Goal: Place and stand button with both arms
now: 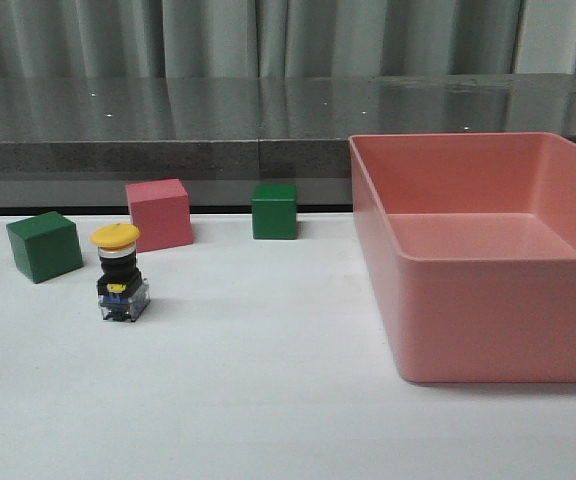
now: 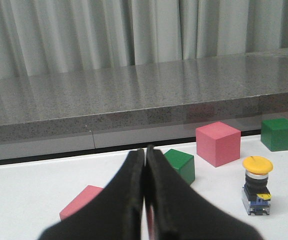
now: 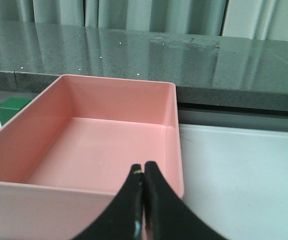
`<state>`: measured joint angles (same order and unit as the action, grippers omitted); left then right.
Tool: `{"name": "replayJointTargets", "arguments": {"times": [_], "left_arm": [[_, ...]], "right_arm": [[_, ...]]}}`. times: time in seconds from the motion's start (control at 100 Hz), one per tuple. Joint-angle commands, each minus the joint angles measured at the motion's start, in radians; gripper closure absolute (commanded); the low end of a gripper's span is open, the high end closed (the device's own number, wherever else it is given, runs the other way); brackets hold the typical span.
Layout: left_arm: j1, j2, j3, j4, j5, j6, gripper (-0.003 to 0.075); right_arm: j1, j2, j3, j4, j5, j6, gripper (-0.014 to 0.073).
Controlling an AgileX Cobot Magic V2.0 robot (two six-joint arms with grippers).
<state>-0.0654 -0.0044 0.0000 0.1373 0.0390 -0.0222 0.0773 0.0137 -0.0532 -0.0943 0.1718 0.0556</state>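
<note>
In your front view, the yellow-capped black push-button (image 1: 121, 273) stands upright on the white table (image 1: 268, 400), just in front of a pink cube (image 1: 158, 214), well left of the pink plastic bin (image 1: 488, 310). Your left wrist view shows the left gripper (image 2: 145, 175) pressed closed, holding nothing, button (image 2: 256, 186) apart. Right wrist view: right gripper (image 3: 143, 175) likewise closed and empty-handed above the bin's (image 3: 84, 195) near wall.

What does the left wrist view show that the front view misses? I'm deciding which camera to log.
Only the left wrist view shows the shut black left gripper and a second pink cube beside it. Only the front view shows the large pink plastic bin. Both show the upright yellow-capped push button, two green cubes and the pink cube standing between them, all on the white table.
</note>
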Motion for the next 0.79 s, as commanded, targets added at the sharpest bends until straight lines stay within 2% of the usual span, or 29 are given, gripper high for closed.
{"name": "replayJointTargets", "arguments": {"times": [0.0,0.11,0.21,0.78], "left_arm": [[0.0,-0.031,0.044,-0.004,-0.076,-0.011,0.074],[0.0,-0.031,0.044,-0.004,-0.076,-0.011,0.074],[0.0,-0.031,0.044,-0.004,-0.076,-0.011,0.074],[0.0,-0.031,0.044,-0.004,-0.076,-0.011,0.074]], "right_arm": [[-0.003,-0.05,0.02,-0.01,-0.099,0.017,0.0655],[-0.007,-0.04,0.067,0.04,-0.161,0.017,0.0655],[-0.013,-0.04,0.066,0.084,-0.159,0.006,0.0655],[-0.014,-0.04,0.066,0.085,-0.172,-0.015,0.0655]]}}
